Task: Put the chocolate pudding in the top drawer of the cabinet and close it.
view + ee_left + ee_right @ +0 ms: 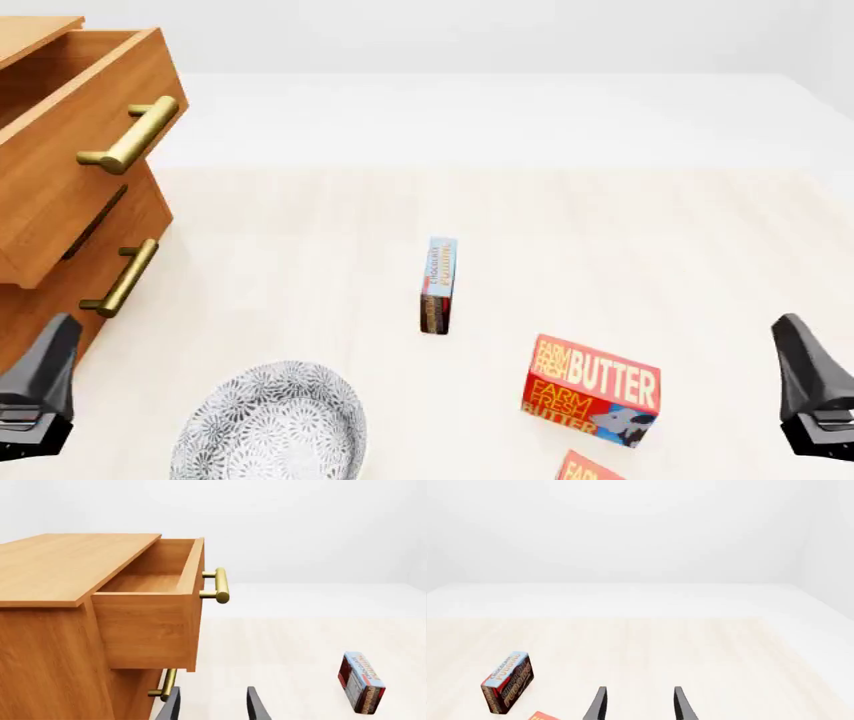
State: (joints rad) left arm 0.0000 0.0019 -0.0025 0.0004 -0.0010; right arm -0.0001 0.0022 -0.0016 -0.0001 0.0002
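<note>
Two tools sit low at the near edge in the front view, the left tool (34, 400) at about 8 o'clock and the right tool (817, 400) at about 4 o'clock. Each wrist view shows its own dark fingers spread apart with nothing between them: left tool (213, 705), right tool (640, 705).

At mid-bench the chocolate pudding (438, 285) stands on a narrow edge, blue end toward 12 o'clock and brown end toward 6 o'clock, well apart from both tools. It also shows in the left wrist view (362, 682) and the right wrist view (508, 682).

From the pudding, the cabinet (40, 290) lies toward 10 o'clock on the pale wood bench (601, 230). Its top drawer (80, 130) is pulled out and shows a bare wooden floor inside (143, 582); the brass handle (131, 135) sits on the front. Below it, the lower drawer (114, 235) is shut.

A red butter box (591, 390) lies toward 5 o'clock of the pudding, and a patterned plate (274, 425) toward 7 o'clock.
</note>
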